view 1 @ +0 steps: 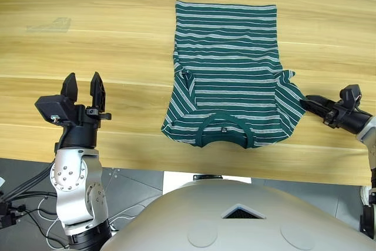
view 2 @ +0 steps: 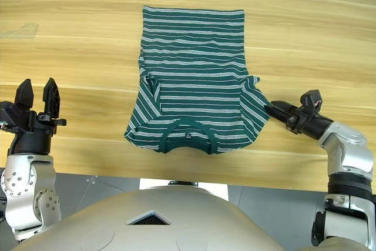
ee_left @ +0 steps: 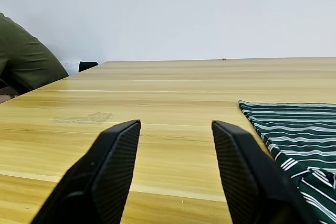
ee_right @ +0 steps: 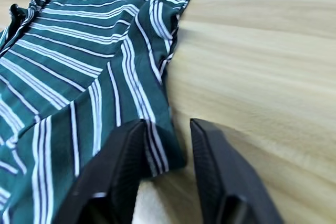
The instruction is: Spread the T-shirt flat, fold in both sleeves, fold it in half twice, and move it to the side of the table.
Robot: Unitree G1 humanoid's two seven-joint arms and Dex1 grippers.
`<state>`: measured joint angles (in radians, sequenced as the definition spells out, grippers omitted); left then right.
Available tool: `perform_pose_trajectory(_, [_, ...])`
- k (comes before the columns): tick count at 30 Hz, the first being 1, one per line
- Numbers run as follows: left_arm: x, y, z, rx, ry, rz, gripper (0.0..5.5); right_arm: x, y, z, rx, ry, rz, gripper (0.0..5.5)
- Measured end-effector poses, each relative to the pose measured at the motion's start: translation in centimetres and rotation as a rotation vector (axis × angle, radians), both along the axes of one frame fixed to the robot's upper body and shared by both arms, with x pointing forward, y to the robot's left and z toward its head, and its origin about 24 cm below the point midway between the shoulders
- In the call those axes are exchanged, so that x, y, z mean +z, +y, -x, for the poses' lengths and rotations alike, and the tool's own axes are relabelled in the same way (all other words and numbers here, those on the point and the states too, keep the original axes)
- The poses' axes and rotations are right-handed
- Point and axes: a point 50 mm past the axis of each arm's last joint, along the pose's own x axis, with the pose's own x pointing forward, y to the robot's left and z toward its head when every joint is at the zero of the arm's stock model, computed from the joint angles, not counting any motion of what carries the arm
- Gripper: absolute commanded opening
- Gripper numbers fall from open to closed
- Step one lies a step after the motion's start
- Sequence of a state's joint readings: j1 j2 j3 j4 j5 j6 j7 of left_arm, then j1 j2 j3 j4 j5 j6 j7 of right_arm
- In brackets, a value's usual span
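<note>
One striped T-shirt (view 1: 229, 57) lies on the desk (view 1: 88, 4), just right of centre in the head view. Its long axis runs up and down the frame, with the collar (view 1: 223, 126) at the lower end, nearest the robot, and the hem at the top. The cloth along the left edge looks turned in over the body. The right sleeve (view 1: 289, 95) sticks out as a flap toward the right of the frame.

That flap is what the coming move turns on, I'd say. The right end effector (view 1: 304, 101) sits low at the desk in the right middle of the frame. Its tips are at the sleeve's outer edge, and the shirt lies directly to its left. From its wrist camera the two fingers (ee_right: 115, 171) stand a little apart, with the sleeve's corner in the gap between them. They straddle the cloth, and I don't see them pinched on it. Folding the sleeve in would mean closing there and carrying the edge leftward across the stripes.

The left end effector (view 1: 83, 80) is at the left middle of the frame, fingers part open and holding nothing. It is well apart from the shirt, so the right arm is much the nearer one.

By my count: one T-shirt, one desk, two end effectors.
</note>
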<state>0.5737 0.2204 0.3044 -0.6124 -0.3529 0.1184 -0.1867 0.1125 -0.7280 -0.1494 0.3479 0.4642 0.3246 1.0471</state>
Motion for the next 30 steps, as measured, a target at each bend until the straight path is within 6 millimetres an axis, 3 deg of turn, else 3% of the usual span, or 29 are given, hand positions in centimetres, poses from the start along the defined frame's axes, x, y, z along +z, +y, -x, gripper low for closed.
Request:
perform_pose_trajectory(5, [0.0, 0.0, -0.1, -0.001, -0.004, 0.001, 2.54, -0.1, 0.0, 0.1, 0.012, 0.005, 0.011, 0.03])
perform_pose_trajectory(16, [-0.1, -0.2, -0.7, -0.013, -0.01, 0.007, 2.54, 0.3, -0.1, -0.2, 0.016, -0.01, -0.003, 0.03])
perform_pose_trajectory(19, [-0.4, -0.3, -0.8, -0.019, 0.0, 0.003, 2.54, 1.0, 0.4, 0.2, 0.031, -0.018, -0.117, 0.03])
perform_pose_trajectory(24, [-0.6, -0.5, -0.8, -0.037, 0.011, 0.001, 2.54, 4.0, 2.0, 0.1, 0.117, -0.132, -0.347, 0.03])
perform_pose_trajectory(30, [-0.7, -0.7, -0.9, -0.046, 0.017, -0.001, 2.54, 4.6, 2.9, 0.6, 0.14, -0.133, -0.389, 0.03])
